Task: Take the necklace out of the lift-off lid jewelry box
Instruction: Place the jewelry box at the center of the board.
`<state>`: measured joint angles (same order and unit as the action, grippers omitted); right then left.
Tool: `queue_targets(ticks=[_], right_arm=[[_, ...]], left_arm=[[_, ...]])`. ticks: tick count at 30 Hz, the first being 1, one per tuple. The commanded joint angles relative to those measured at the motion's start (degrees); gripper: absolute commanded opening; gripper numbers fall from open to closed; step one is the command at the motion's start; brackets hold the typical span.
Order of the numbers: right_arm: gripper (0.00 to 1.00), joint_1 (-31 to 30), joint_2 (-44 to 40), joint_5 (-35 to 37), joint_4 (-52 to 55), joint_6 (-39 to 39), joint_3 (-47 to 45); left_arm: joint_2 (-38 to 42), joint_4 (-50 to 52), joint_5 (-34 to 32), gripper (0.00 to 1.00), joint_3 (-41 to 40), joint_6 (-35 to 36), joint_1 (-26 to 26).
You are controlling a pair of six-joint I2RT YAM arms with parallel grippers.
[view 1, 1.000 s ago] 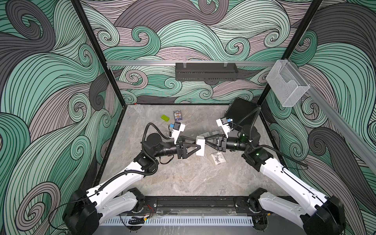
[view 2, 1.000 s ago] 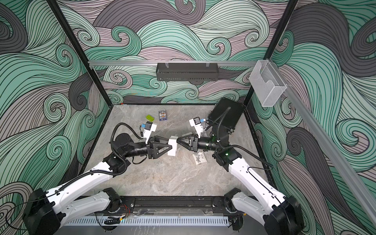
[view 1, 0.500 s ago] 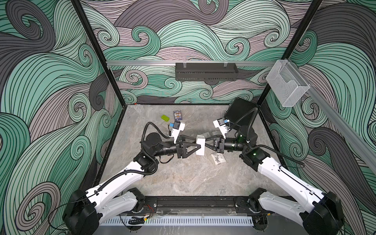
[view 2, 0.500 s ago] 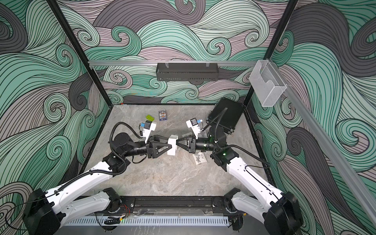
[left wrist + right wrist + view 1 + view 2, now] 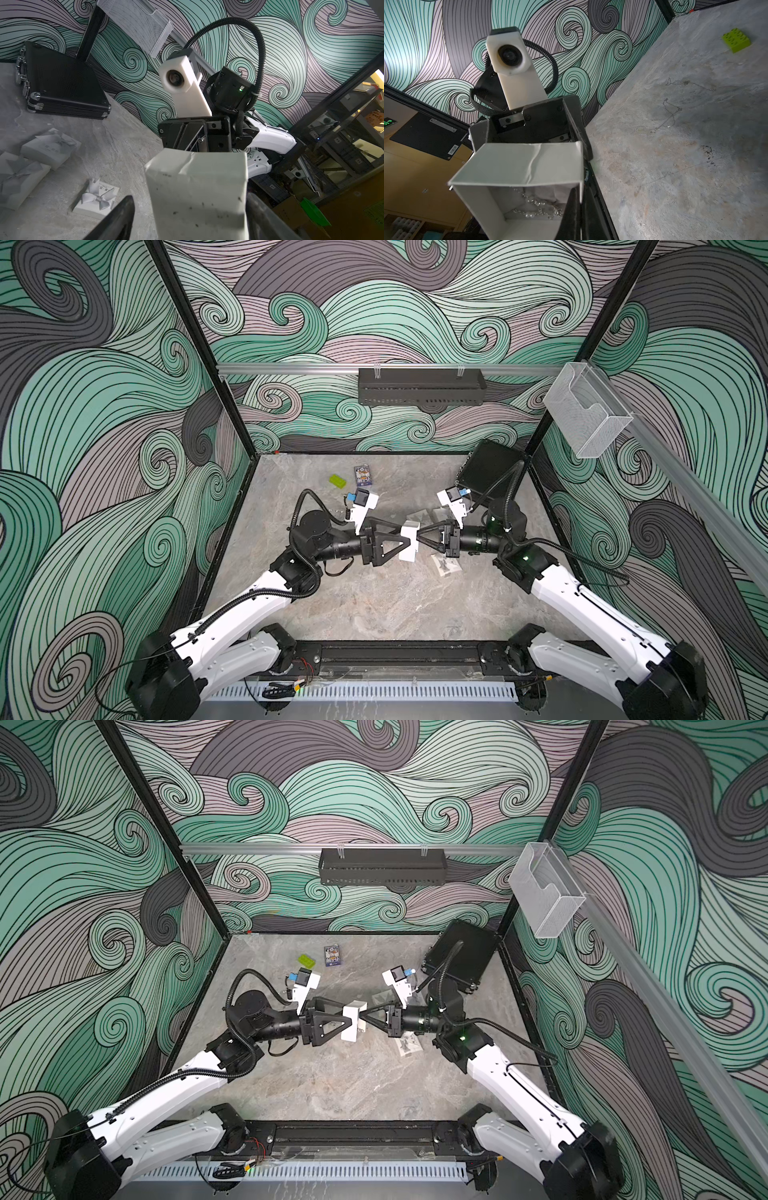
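Note:
A white jewelry box [image 5: 410, 531] [image 5: 353, 1011] hangs above the table's middle between my two grippers, its lid off. In the right wrist view the open box [image 5: 512, 164] shows a silver beaded necklace [image 5: 537, 207] lying inside. My right gripper [image 5: 581, 193] [image 5: 419, 534] is shut on one side wall, one finger inside and one outside. My left gripper [image 5: 190, 199] [image 5: 405, 540] stands open around the box's closed end [image 5: 197, 191]. One of its fingers [image 5: 120, 216] is clear of the box; the opposite one sits against the box's edge.
A white lid with a grey bow [image 5: 97, 195] [image 5: 446, 566] lies on the table under the right arm. Two more bowed boxes [image 5: 49, 149] sit near a black case [image 5: 490, 468]. A green brick [image 5: 337, 480], a card pack [image 5: 363, 475] and thin loose chains [image 5: 668, 116] lie further back.
My right gripper moved in to the box and closed on its wall. My left gripper's jaws widened, so one finger has come off the box.

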<state>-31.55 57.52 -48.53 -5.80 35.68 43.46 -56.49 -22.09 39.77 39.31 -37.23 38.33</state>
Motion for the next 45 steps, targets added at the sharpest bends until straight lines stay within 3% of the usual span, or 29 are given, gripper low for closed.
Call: queue_targets(ticks=[1,5,9,18,24,29,36,41,45], right_arm=[[0.0,0.7,-1.7,3.0,7.7,-4.1,0.7],[0.0,1.1,-2.5,9.6,20.5,-10.5,2.7],[0.0,0.5,-0.6,16.4,31.8,-16.1,4.4],[0.0,-6.9,10.4,31.4,41.0,-18.3,5.9],[0.0,-11.1,20.4,36.9,40.8,-16.8,7.3],[0.0,-13.5,26.8,41.9,41.2,-16.1,9.0],[0.08,-14.5,30.3,42.5,41.0,-15.8,10.1],[0.23,-14.6,30.5,41.6,41.2,-15.7,10.4],[0.28,-14.6,29.5,40.0,41.1,-15.5,10.0]], left_arm=[[3.0,7.5,-4.8,0.82,2.2,4.3,-0.3],[6.1,17.9,-11.8,0.82,2.7,9.0,-0.4],[8.5,21.8,-17.9,0.82,1.3,11.6,-0.4],[10.7,25.4,-26.0,0.82,-1.2,15.7,-0.4],[8.4,31.9,-37.4,0.79,-1.5,16.3,-0.4],[7.4,31.2,-36.7,0.78,-4.5,16.3,-0.4],[5.9,29.5,-34.8,0.78,-7.9,16.0,-0.4],[3.4,29.2,-31.3,0.77,-8.6,16.7,-0.4],[1.3,27.3,-28.8,0.75,-9.5,16.6,-0.3]])
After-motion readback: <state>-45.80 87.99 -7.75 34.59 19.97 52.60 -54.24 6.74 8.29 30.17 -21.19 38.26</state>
